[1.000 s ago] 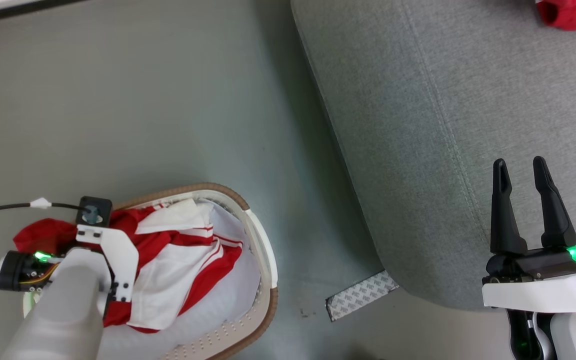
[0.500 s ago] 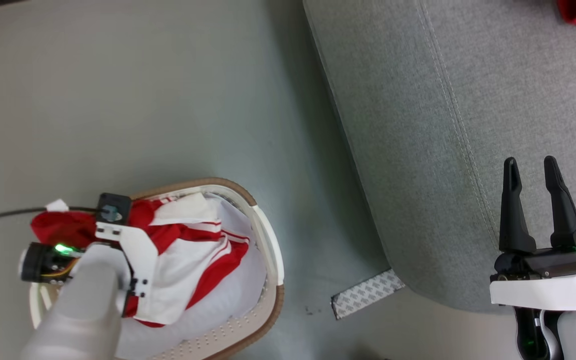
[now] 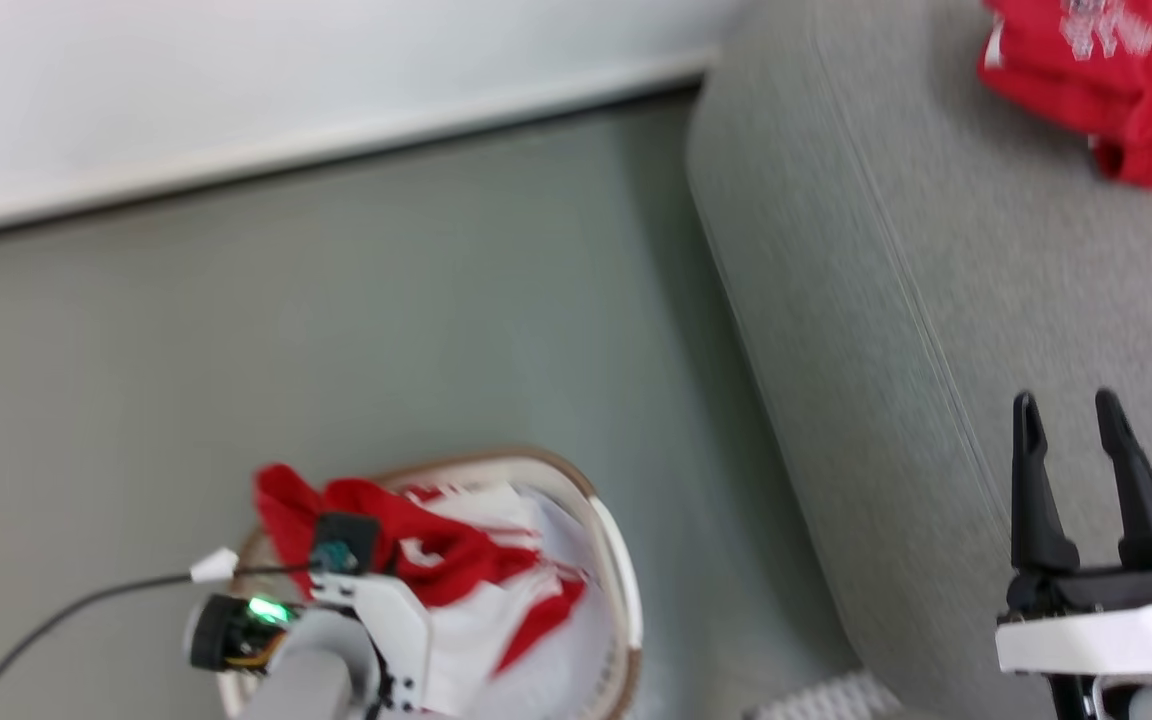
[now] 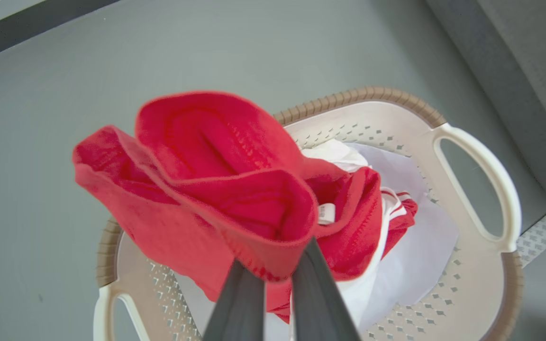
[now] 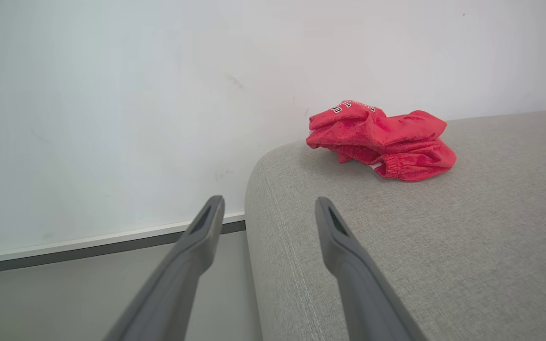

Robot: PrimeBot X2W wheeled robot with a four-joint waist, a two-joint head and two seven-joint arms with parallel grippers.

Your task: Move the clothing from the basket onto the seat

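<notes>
My left gripper (image 4: 275,265) is shut on a fold of the red clothing (image 4: 216,189), which hangs bunched above the basket (image 4: 472,161). In the head view the same red clothing (image 3: 386,530) sits beside my left wrist over the basket's rim (image 3: 616,560). A white garment with red stripes (image 4: 386,208) trails below it into the basket. Another red garment (image 5: 382,142) lies on the grey seat (image 5: 443,237), at the top right of the head view (image 3: 1116,90). My right gripper (image 3: 1071,410) stands open over the seat's edge (image 3: 936,300), holding nothing.
A pale sheet (image 4: 424,237) lines the basket. Grey floor (image 3: 336,330) runs between basket and seat, with a white wall and dark baseboard (image 3: 336,150) behind. A black cable (image 3: 86,610) leads to my left wrist. A patterned strip (image 4: 543,232) lies on the floor by the seat.
My left gripper has shut on the red clothing and raised a bunch of it above the basket. The head camera has tilted up, bringing the wall into view. The right gripper stays open.
</notes>
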